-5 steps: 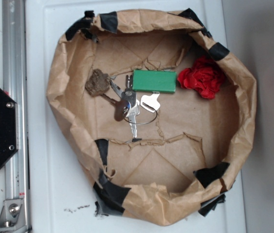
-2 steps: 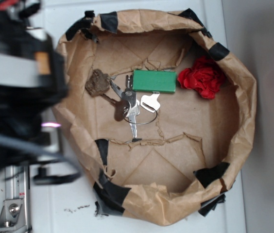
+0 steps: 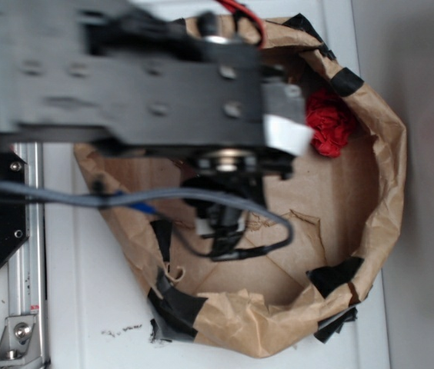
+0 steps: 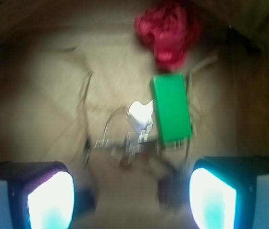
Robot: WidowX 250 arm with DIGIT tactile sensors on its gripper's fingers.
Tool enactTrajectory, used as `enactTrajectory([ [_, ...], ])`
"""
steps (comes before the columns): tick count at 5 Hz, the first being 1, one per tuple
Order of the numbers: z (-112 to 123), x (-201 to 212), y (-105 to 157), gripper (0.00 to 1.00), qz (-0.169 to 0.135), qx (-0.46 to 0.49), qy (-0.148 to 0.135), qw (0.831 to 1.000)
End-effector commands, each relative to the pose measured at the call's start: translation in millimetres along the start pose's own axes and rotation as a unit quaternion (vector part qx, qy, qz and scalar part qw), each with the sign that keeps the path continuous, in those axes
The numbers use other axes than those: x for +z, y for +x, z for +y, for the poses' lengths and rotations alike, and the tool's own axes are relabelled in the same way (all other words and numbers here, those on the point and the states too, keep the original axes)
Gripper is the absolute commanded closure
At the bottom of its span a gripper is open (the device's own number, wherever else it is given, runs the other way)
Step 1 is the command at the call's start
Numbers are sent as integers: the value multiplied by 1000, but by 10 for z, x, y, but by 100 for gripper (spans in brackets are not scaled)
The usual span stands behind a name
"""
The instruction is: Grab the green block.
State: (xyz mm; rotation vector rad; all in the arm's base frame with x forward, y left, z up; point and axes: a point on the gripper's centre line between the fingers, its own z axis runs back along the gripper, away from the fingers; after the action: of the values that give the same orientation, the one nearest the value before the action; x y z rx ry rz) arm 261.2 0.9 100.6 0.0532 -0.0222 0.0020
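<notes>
- The jaws stand released with nothing between them, above the floor of the paper basket.
- The green block lies flat just below the red cloth flower in the wrist view, ahead of the jaws and toward their right pad.
- The keys touch the block's left edge; descending off-centre risks pinching keys or ring instead.
- The block lies flat, so the pads could slide off its smooth faces.
- The wrist view is blurred, which makes alignment uncertain.
</notes>
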Motion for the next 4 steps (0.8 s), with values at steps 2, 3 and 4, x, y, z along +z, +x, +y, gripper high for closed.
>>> enactTrajectory([
  [2,424,-588,-140,0,27,1,39,999],
  [3,417,-761,-78,0,15,-49,4,999],
  [4,352,-739,37,0,-10,-92,6,996],
])
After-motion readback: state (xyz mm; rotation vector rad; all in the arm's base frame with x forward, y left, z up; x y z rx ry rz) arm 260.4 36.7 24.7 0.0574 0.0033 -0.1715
